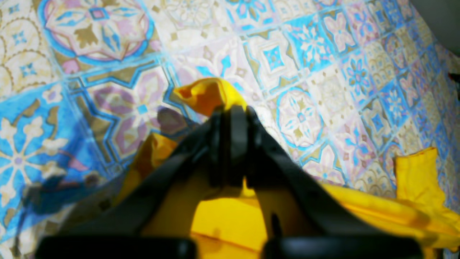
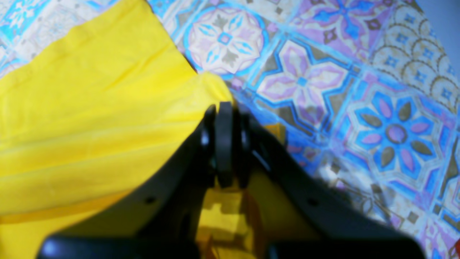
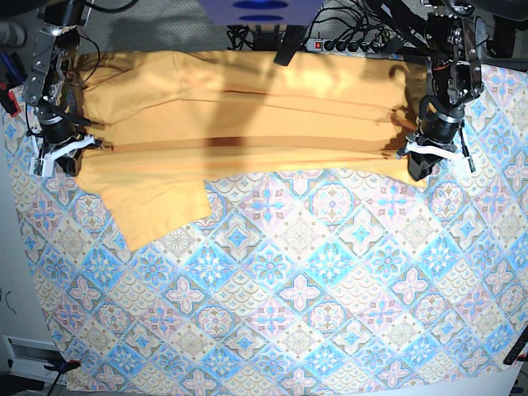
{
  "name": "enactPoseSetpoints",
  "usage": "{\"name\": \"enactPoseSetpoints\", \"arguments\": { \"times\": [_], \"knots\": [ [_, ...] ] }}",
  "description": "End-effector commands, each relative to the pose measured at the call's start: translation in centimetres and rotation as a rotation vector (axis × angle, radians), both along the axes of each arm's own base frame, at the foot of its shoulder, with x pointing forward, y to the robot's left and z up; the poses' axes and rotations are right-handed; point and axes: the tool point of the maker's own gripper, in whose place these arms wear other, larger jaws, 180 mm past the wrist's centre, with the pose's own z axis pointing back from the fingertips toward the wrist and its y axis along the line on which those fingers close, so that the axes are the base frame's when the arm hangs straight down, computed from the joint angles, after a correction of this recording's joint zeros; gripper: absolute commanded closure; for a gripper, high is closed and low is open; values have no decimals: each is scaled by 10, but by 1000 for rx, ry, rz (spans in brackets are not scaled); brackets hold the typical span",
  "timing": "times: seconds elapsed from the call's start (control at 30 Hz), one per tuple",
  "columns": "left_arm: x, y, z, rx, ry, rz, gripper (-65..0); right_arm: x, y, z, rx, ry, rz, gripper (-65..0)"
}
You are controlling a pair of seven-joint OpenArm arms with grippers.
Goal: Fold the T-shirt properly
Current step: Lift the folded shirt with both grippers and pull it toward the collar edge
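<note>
Two end effectors, left (image 1: 230,108), right (image 2: 224,108), pinching T-shirt (image 3: 247,124), patterned cloth (image 3: 289,313) beneath

Plain yellow-orange T-shirt (image 3: 247,124), blue-and-pink tile-patterned cloth (image 3: 289,289), black claws

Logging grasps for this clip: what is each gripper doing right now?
Left gripper: shut on the T-shirt, pinching an edge fold.
Right gripper: shut on the T-shirt, pinching its edge.
</note>
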Motion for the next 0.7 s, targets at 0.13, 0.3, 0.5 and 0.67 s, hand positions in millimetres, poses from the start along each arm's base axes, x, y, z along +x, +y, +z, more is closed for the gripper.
{"name": "enactPoseSetpoints", "arguments": {
  "times": [0.13,0.3,0.5,0.67],
  "knots": [
    [2,5,10,21,-34,4,0,3,-9,11,-26,-30,-3,-2],
    [-4,12,9,47,-15,-13,0,-6,-11,5,-27,-7,-7,-2],
    [-12,13,6,54,2,-16,0,-11,-10,2,-28,3,-5,-2],
    [-21,12,0,55,26,-18,0,-12,-9,0,-24,10,-3,-2]
  ]
}}
